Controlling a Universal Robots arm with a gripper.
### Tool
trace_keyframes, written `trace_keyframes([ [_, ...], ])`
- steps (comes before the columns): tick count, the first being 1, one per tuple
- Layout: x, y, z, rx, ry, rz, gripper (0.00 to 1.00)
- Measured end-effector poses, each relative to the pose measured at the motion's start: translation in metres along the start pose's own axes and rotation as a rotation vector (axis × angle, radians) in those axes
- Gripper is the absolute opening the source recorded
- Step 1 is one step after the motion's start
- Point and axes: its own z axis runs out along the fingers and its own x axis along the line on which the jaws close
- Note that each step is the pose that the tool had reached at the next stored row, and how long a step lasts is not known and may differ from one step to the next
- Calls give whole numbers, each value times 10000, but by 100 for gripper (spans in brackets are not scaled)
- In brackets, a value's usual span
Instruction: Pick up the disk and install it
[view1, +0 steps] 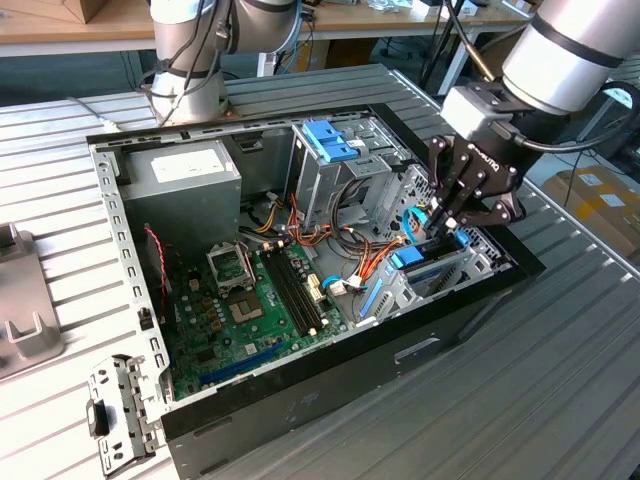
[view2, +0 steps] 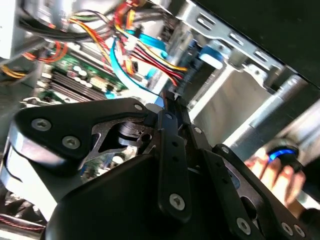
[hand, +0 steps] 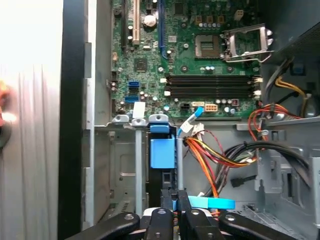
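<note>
The disk (view1: 425, 268) stands on edge in the front bay of the open computer case (view1: 300, 390), at the exterior view's right, its light blue rails showing. My gripper (view1: 440, 222) hangs straight above it, fingers drawn together on the disk's upper blue edge. In the first wrist view the disk (hand: 162, 152) appears edge-on in its metal slot, with the gripper (hand: 175, 200) pinched over its near end. In the second wrist view the black fingers (view2: 170, 130) meet at the gripper's (view2: 167, 106) tip, beside a grey metal wall.
A drive cage with a blue bracket (view1: 330, 140) and a grey power supply (view1: 180, 175) stand at the case's back. Orange and red cables (view1: 330, 240) run beside the motherboard (view1: 250, 300). A metal bracket (view1: 120, 410) lies outside on the slatted table. A person's hand (view2: 272, 170) shows beyond the case.
</note>
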Motion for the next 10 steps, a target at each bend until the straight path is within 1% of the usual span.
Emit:
trace_keyframes([
  [1, 13, -1, 0, -9, -108, -9, 16],
  [4, 69, -7, 6, -11, -113, -9, 16],
  [5, 77, -8, 8, -11, -114, -9, 16],
  [10, 85, -16, 37, -14, -116, -10, 16],
])
